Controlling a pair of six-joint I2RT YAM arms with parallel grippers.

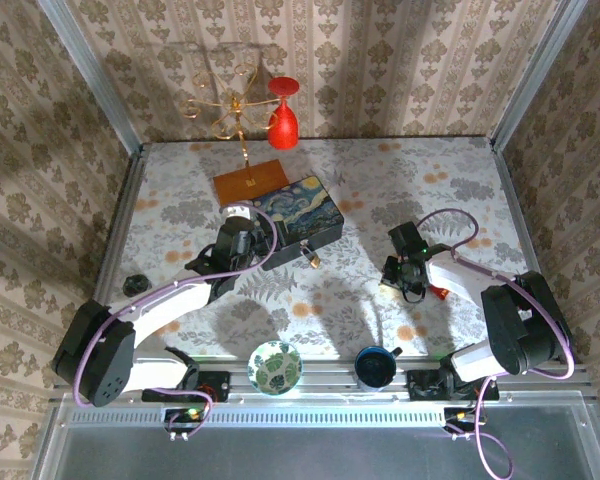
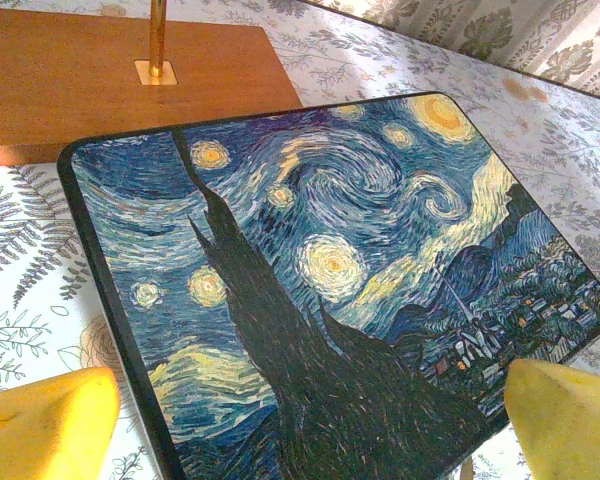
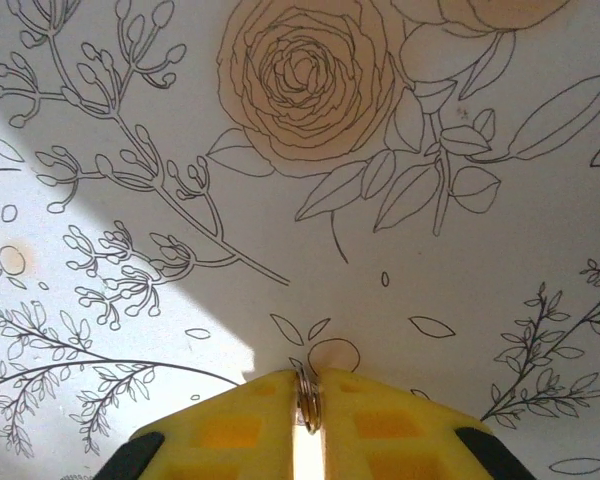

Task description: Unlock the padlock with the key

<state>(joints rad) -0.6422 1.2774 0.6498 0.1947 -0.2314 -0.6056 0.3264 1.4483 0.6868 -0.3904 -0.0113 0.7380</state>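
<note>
From above, the left claw (image 1: 242,232) hovers at the near-left corner of the flat box painted with a blue swirling night sky (image 1: 302,210). The tiny brassy padlock with a silvery shackle (image 1: 311,257) sits just at the box's near edge. The right claw (image 1: 408,280) is low over the floral-patterned table (image 1: 460,180), well apart from the box.

On the left wrist view, the left claw (image 2: 310,420) is released, its yellow fingers (image 2: 50,425) spread wide over the box lid.

On the right wrist view, the right claw (image 3: 307,388) is clenched on a small silvery metal ring (image 3: 307,400).
</note>
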